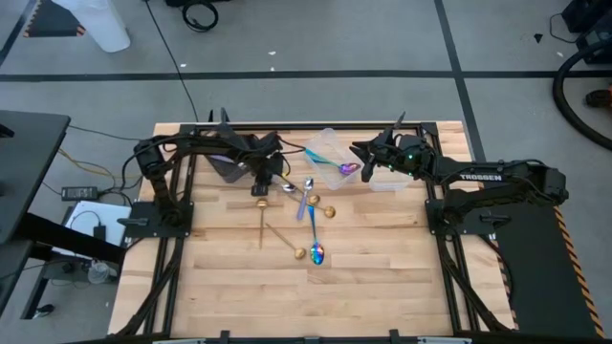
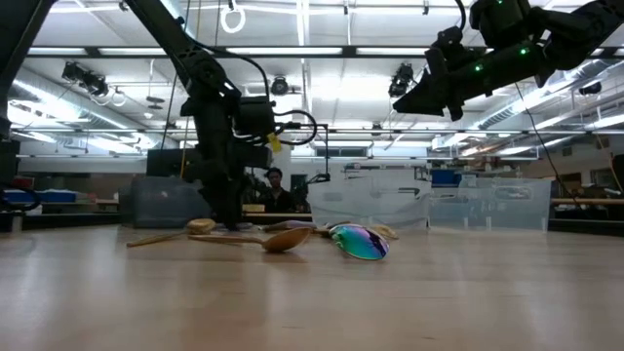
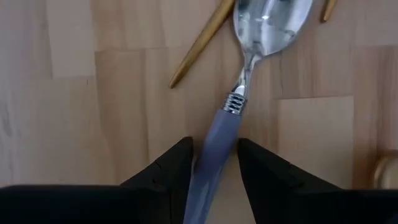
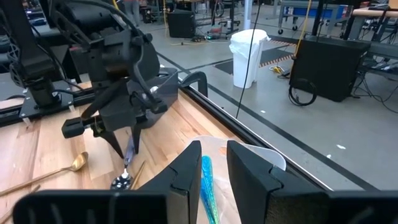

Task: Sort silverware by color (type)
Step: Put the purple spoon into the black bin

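Between the left gripper's (image 3: pixel 211 165) narrowly parted jaws lies the silver spoon's (image 3: pixel 249 59) blue handle, slim, stiff, likely slippery; mid-handle suits gripping. Farther off, the right gripper (image 4: pixel 211 165), jaws slightly apart, holds nothing; a teal-handled spoon (image 4: pixel 208 180) lies in the clear tub (image 1: pixel 330 151).

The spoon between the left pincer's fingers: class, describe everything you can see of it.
The spoon has a shiny silver bowl, a ridged metal collar and a smooth grey-blue handle. It lies on the wooden table, its handle running between the fingers of the left pincer, which is lowered over it and open. A gold handle lies close beside its neck.
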